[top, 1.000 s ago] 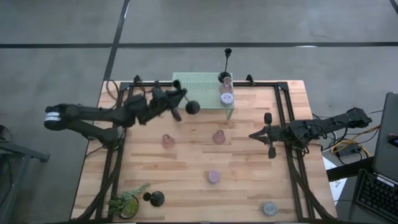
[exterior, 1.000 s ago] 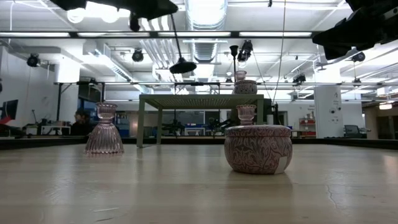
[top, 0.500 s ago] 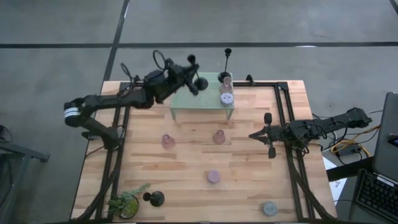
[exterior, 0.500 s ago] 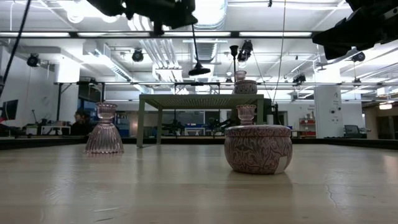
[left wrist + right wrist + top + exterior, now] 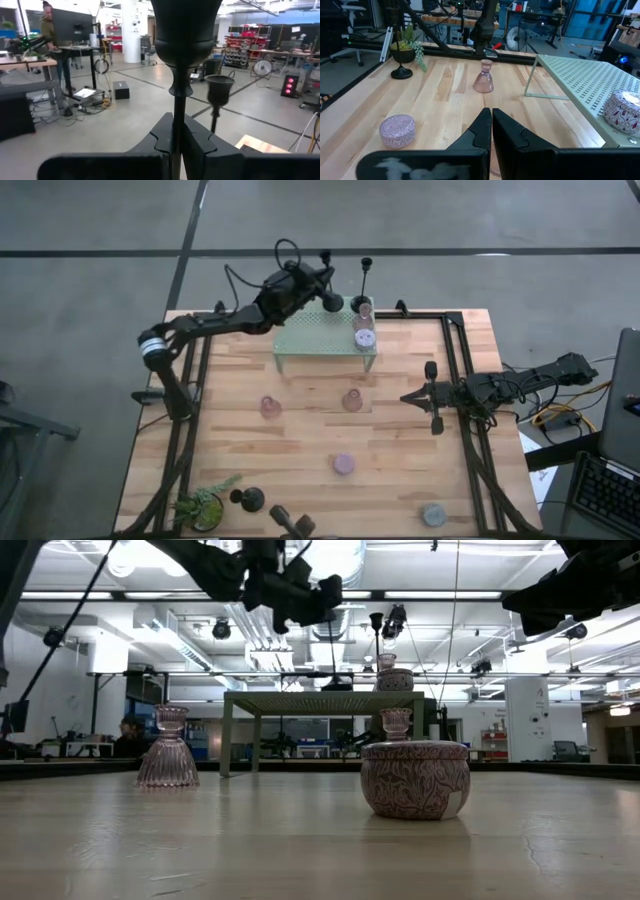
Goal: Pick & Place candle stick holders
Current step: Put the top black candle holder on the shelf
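My left gripper [image 5: 312, 283] is shut on a black candle stick holder [image 5: 328, 280] with a round base and a thin stem, over the far part of the pale green mesh rack [image 5: 320, 338]. Its base [image 5: 336, 685] is level with the rack top [image 5: 300, 697]; whether it touches, I cannot tell. Another black holder [image 5: 366, 280], a pink cup [image 5: 362, 310] and a patterned puck [image 5: 364, 337] stand on the rack's right end. My right gripper [image 5: 405, 397] is shut and empty, well above the table's right side. My left gripper pinches the black holder's thin stem [image 5: 177, 127] between its two fingers, below the cup-shaped top [image 5: 186, 30]. The fingers come about level from the table's left and lie across the stem. The holder stands upright in the hold, base down over the rack.
Two pink cups [image 5: 270, 407] [image 5: 352, 400] stand mid-table, a lilac puck [image 5: 343, 464] nearer, a grey puck [image 5: 433, 515] at the near right. A black holder [image 5: 248, 499] stands beside a green potted plant [image 5: 203, 505] at the near left. A dark object [image 5: 290, 523] shows at the near edge.
My left gripper has carried the black holder from the rack's left side toward the far edge and the right, over the rack. The holder has stayed at about the same height. The right arm has kept still.
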Controlling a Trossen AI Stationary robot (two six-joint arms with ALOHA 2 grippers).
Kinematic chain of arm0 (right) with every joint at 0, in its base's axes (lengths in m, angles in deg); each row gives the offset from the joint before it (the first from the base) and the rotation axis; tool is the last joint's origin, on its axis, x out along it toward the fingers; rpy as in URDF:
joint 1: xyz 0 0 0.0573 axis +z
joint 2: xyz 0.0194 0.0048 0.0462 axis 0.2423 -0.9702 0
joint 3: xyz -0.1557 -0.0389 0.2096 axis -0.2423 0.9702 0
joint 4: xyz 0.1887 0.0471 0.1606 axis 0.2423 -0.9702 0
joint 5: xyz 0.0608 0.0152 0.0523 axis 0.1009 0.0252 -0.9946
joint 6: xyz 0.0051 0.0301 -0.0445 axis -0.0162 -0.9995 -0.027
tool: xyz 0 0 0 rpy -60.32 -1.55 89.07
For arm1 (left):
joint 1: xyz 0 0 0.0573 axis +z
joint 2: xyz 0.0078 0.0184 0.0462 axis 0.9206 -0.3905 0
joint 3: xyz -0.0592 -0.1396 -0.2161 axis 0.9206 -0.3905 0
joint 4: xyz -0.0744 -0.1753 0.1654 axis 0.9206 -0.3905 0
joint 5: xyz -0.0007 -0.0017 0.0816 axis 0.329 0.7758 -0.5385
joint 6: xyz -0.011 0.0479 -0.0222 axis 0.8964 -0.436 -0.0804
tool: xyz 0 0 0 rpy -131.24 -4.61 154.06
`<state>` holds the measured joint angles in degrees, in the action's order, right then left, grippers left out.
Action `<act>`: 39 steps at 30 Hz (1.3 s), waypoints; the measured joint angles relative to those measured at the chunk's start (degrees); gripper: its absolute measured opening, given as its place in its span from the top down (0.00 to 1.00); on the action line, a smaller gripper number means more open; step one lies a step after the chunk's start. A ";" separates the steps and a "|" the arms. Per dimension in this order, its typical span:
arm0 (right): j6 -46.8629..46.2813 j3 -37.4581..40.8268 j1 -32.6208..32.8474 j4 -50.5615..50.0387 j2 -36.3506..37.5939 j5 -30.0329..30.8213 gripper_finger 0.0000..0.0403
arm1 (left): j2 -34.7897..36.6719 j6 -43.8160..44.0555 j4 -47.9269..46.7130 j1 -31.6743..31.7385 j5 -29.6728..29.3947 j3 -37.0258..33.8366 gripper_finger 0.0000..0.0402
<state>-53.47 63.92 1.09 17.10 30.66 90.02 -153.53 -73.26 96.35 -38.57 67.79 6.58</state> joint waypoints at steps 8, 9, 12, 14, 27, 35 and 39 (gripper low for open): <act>0.00 0.00 0.00 0.00 -0.01 0.00 0.98 | -4.16 -0.80 -4.39 0.38 -2.50 5.78 0.94; 0.00 0.00 0.00 0.00 -0.01 0.00 0.98 | -4.41 -0.54 -4.47 0.56 -2.64 5.95 0.94; 0.00 0.00 0.00 0.00 -0.01 -0.01 0.98 | -5.39 1.20 -4.49 0.93 -2.59 6.54 0.95; 0.00 0.00 0.00 0.00 -0.01 0.00 0.98 | -5.61 1.38 -4.62 1.09 -2.87 6.50 0.94; 0.00 0.00 0.00 -0.02 -0.01 0.00 0.98 | -6.12 3.46 -4.56 1.44 -1.97 6.43 0.94; 0.02 0.00 0.00 0.00 -0.01 0.00 0.98 | -6.93 3.93 -4.53 1.44 -1.53 6.40 0.93; 0.00 0.00 0.00 0.00 0.00 0.00 0.98 | -6.93 3.94 -4.51 1.44 -1.53 6.40 0.94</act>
<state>-53.47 63.92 1.09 17.10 30.66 90.02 -160.46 -69.32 91.84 -37.13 66.26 12.98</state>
